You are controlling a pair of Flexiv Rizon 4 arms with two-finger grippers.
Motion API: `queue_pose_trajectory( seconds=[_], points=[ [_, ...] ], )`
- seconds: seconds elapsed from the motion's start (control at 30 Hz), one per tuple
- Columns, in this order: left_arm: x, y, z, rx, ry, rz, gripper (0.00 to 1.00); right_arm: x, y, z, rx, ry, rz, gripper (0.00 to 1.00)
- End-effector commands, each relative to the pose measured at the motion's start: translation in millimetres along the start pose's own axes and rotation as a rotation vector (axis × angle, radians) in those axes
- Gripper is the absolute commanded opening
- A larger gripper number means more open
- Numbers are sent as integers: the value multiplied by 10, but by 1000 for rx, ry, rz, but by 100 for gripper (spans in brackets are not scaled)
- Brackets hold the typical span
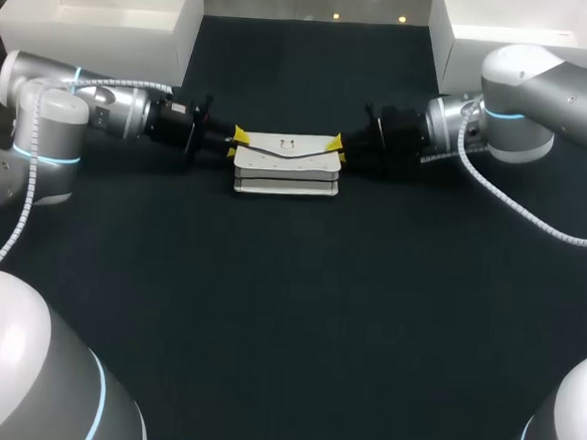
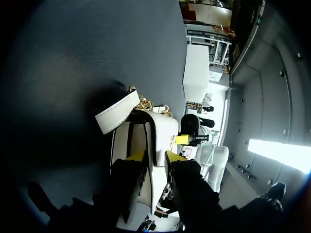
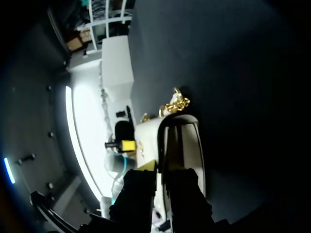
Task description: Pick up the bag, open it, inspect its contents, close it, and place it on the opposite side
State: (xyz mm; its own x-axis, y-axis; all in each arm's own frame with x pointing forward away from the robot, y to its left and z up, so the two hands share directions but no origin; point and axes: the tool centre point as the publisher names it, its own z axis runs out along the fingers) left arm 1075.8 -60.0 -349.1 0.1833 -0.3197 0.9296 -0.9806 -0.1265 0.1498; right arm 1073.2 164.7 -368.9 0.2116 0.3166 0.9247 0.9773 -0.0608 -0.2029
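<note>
White bag (image 1: 285, 165) with black trim, gold chain (image 3: 176, 103), yellow-tipped black left pincer (image 2: 155, 156), dark table (image 1: 287, 319)

Left hand (image 1: 237, 144) and right hand (image 1: 336, 150) facing inward, both clamped.

White-silver left arm (image 1: 46, 115) and right arm (image 1: 541, 91), blue-lit rings (image 1: 502, 115), coiled white cables (image 1: 552, 232); black left gripper (image 1: 236, 144), right gripper (image 1: 337, 150), yellow-tipped.

The head camera looks down from high behind the robot over the whole dark tabletop (image 1: 288, 309). The wrist cameras sit close, facing each other along the left claw (image 2: 155, 156) and right claw (image 3: 163, 169); all three share the white bag (image 1: 287, 163).
</note>
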Motion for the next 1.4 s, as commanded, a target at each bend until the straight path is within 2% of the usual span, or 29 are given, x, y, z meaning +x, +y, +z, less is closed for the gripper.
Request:
queue_pose_trajectory(
  seconds=[0.03, 0.1, 0.3, 0.53, 0.67, 0.77, 0.83, 1.17, 1.4],
  points=[
    [75, 109, -71, 17, 6, 19, 100, 58, -66, -28, -18, -11, -10, 42],
    [117, 151, -110, 19, 9, 31, 100, 74, -90, -53, -25, -12, -16, 100],
    [197, 271, -191, 12, 0, 62, 100, 76, -179, -117, -38, -13, -26, 100],
    [181, 332, -326, 33, -31, 69, 100, 21, -296, -169, -44, -19, -24, 100],
    [162, 358, -406, 53, -47, 68, 100, 13, -357, -162, -34, -29, -30, 76],
    [138, 354, -476, 72, -53, 61, 100, -9, -371, -134, -28, -34, -28, 66],
    [124, 356, -517, 81, -58, 57, 100, -14, -373, -130, -26, -34, -27, 49],
    [52, 349, -693, 121, -71, 36, 100, -51, -380, -66, -1, -49, -27, 39],
    [-2, 333, -759, 108, -91, 34, 100, -78, -348, 0, 20, -55, -20, 29]
  ],
)
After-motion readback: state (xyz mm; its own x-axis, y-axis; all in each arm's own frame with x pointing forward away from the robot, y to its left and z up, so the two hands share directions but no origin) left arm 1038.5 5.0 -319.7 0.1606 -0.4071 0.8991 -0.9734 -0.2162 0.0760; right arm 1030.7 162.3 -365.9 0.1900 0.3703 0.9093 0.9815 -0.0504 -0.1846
